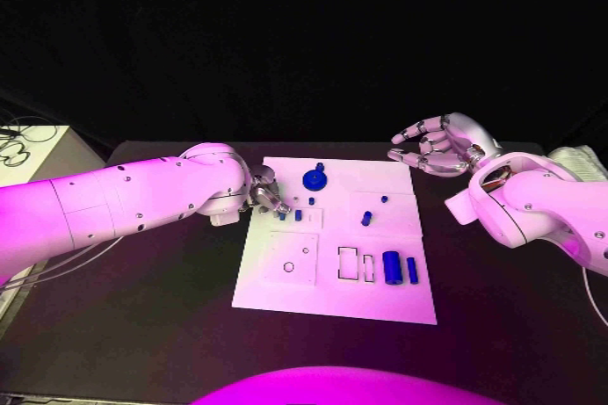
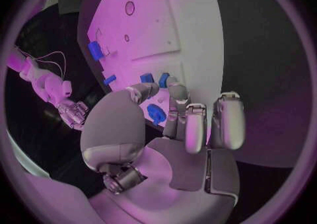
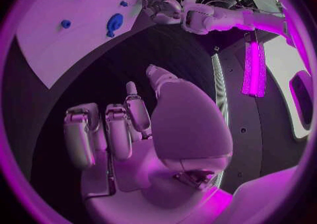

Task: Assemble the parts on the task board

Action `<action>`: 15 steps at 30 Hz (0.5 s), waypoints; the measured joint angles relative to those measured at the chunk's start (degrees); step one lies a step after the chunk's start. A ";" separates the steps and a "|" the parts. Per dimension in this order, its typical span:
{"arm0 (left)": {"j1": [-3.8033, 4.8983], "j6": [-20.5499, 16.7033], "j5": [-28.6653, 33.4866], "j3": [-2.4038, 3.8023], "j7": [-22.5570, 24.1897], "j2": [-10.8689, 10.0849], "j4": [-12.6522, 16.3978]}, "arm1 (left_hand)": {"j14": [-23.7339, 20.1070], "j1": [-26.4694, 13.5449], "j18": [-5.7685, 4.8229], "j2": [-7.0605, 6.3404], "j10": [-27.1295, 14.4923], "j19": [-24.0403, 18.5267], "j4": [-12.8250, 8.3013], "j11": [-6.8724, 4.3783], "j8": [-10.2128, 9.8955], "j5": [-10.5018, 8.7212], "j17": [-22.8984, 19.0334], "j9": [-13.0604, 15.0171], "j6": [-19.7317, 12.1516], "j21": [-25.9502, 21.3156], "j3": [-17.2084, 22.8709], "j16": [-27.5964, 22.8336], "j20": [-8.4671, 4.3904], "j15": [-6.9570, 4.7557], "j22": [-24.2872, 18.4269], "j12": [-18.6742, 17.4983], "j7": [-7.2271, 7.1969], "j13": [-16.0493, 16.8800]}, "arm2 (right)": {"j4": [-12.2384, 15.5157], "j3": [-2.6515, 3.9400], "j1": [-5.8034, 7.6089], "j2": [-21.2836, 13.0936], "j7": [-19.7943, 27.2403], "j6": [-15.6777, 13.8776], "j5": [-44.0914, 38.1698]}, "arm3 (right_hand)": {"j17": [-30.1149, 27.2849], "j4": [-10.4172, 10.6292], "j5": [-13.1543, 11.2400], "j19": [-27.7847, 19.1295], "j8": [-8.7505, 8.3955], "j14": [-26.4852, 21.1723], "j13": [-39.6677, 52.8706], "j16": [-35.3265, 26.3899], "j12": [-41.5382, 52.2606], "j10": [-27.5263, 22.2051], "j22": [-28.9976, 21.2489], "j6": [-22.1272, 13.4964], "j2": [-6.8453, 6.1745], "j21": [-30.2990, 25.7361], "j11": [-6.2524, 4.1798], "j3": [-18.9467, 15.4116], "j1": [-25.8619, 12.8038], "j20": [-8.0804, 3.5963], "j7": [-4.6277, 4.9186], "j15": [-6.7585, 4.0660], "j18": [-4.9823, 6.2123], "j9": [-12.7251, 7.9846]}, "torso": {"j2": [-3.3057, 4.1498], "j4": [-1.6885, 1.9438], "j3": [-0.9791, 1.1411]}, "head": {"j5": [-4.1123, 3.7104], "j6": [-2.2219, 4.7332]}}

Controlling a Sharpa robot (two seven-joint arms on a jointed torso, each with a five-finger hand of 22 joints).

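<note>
- The black table (image 1: 152, 317) carries everything, and the white task board (image 1: 332, 282) lies flat in its middle.
- The left arm (image 1: 114, 203) reaches in over the table to the board's left edge, toward the far end.
- The right arm (image 1: 539, 207) is held off the board's far right corner, over bare table.
- The right hand (image 1: 437, 146) hangs in the air beyond that corner, fingers curled inward around nothing; the right wrist view shows the same (image 3: 132, 129).
- The left hand (image 1: 264, 197) sits low at the board's left edge. In the left wrist view (image 2: 175, 123) its fingers are bent down over small blue parts; whether they clasp one I cannot tell.
- A round blue part with a knob (image 1: 315, 177) stands near the board's far edge, in the middle.
- Two blue cylinders (image 1: 393, 267) lie side by side near the right edge, beside outlined slots.
- Two small blue pegs stand near each other in the board's right half.
- Short blue pieces (image 1: 298, 215) stand just beside the left hand's fingertips.
</note>
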 measured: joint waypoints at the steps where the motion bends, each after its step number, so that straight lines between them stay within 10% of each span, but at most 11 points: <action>1: -0.03 -0.08 0.04 0.00 0.03 -0.08 0.07 | 0.00 0.00 0.00 0.00 0.00 0.00 0.35 0.00 0.00 0.00 0.00 -0.05 -0.01 -0.05 -0.61 0.00 0.00 0.00 0.00 0.00 0.01 0.02 | -0.01 0.00 0.00 0.00 0.00 0.00 0.00 | 0.00 0.00 0.00 0.00 0.00 0.00 0.00 0.00 0.00 0.00 0.00 0.00 0.00 0.00 0.00 0.00 0.00 0.00 0.00 0.00 0.00 0.00 | -0.01 0.00 0.00 | -0.03 0.02; 15: -0.26 -2.81 0.58 0.98 -0.01 -1.27 0.85 | 0.00 -1.63 0.01 0.63 -0.43 -0.65 1.17 0.43 -0.34 -0.05 0.00 -0.36 -0.30 -0.90 -5.17 0.00 0.22 0.00 0.00 -0.20 0.30 -0.42 | -0.07 0.00 -0.08 0.02 0.04 0.00 0.00 | 0.00 0.00 0.00 0.00 0.00 0.00 0.00 0.00 0.00 0.00 -0.01 -0.21 0.00 0.00 0.00 0.00 0.00 0.00 -0.21 0.00 0.00 0.04 | -0.02 0.03 -0.03 | -0.16 0.32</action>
